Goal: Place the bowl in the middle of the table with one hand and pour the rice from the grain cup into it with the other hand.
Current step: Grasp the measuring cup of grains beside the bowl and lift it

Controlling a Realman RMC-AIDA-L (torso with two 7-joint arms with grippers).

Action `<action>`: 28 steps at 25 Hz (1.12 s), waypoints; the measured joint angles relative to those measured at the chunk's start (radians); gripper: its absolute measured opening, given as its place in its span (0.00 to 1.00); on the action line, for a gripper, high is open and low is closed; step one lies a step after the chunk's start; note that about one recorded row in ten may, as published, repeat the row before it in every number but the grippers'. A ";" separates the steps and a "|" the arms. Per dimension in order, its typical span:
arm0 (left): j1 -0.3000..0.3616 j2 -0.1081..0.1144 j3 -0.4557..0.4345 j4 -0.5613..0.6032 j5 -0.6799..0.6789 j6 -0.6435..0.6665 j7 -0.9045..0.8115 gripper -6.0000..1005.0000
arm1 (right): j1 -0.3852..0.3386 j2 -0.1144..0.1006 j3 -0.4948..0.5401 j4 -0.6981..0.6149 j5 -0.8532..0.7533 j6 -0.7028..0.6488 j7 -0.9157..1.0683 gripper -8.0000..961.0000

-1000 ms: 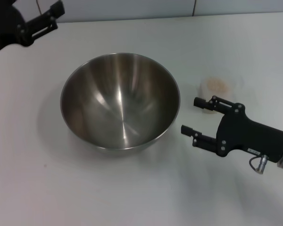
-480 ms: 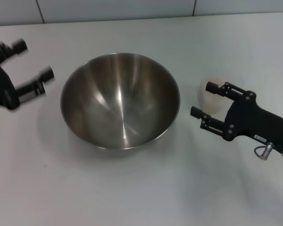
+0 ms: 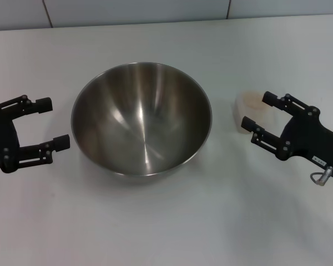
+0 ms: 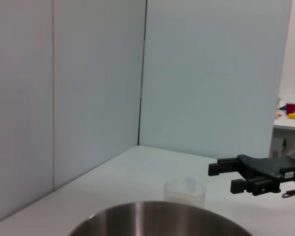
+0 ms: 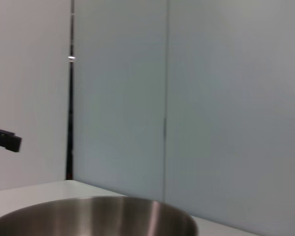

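The steel bowl [image 3: 141, 119] stands upright on the white table [image 3: 155, 221], near its middle. It shows at the bottom edge of the left wrist view [image 4: 157, 219] and the right wrist view [image 5: 98, 216]. The clear grain cup [image 3: 245, 108] stands to the right of the bowl, with beige rice [image 3: 254, 98] showing through it. The cup also shows in the left wrist view [image 4: 185, 191]. My right gripper [image 3: 257, 110] is open, its fingertips at the cup's right side, not closed on it. My left gripper [image 3: 53, 123] is open and empty just left of the bowl.
Pale wall panels stand behind the table's far edge [image 3: 155, 22]. In the left wrist view the right gripper [image 4: 220, 177] is beside the cup. A left fingertip [image 5: 5, 139] shows in the right wrist view.
My left gripper has come down from the far left corner to the bowl's left side. My right gripper has moved right and back until its open fingers reach the cup.
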 joint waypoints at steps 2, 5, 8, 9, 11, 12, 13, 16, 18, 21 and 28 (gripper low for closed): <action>-0.018 -0.008 -0.033 -0.006 0.028 0.022 0.008 0.84 | -0.003 -0.001 0.025 0.025 0.000 0.000 -0.011 0.73; -0.030 -0.012 -0.037 -0.010 0.053 0.033 0.010 0.84 | -0.016 0.000 0.063 0.053 0.000 0.005 -0.036 0.73; -0.038 -0.014 -0.038 -0.011 0.061 0.038 0.015 0.84 | -0.026 0.001 0.132 0.102 0.000 0.011 -0.087 0.73; -0.041 -0.019 -0.038 -0.012 0.062 0.040 0.021 0.84 | -0.027 0.001 0.156 0.122 0.000 0.012 -0.107 0.73; -0.042 -0.026 -0.038 -0.013 0.063 0.043 0.027 0.84 | -0.028 0.000 0.199 0.163 0.000 0.015 -0.147 0.73; -0.042 -0.031 -0.038 -0.013 0.065 0.045 0.031 0.84 | -0.028 0.000 0.215 0.177 0.000 0.018 -0.160 0.73; -0.042 -0.036 -0.038 -0.013 0.067 0.049 0.041 0.84 | -0.030 -0.001 0.230 0.187 0.000 0.021 -0.171 0.73; -0.040 -0.049 -0.038 -0.013 0.074 0.062 0.060 0.84 | -0.039 -0.001 0.256 0.198 0.000 0.028 -0.181 0.73; -0.039 -0.050 -0.039 -0.013 0.074 0.070 0.061 0.84 | -0.042 0.000 0.268 0.203 0.000 0.037 -0.182 0.73; -0.040 -0.050 -0.035 -0.013 0.074 0.080 0.060 0.84 | -0.044 0.000 0.283 0.207 0.000 0.061 -0.183 0.73; -0.040 -0.059 -0.040 -0.014 0.099 0.075 0.061 0.84 | -0.029 0.002 0.309 0.208 0.000 0.132 -0.184 0.73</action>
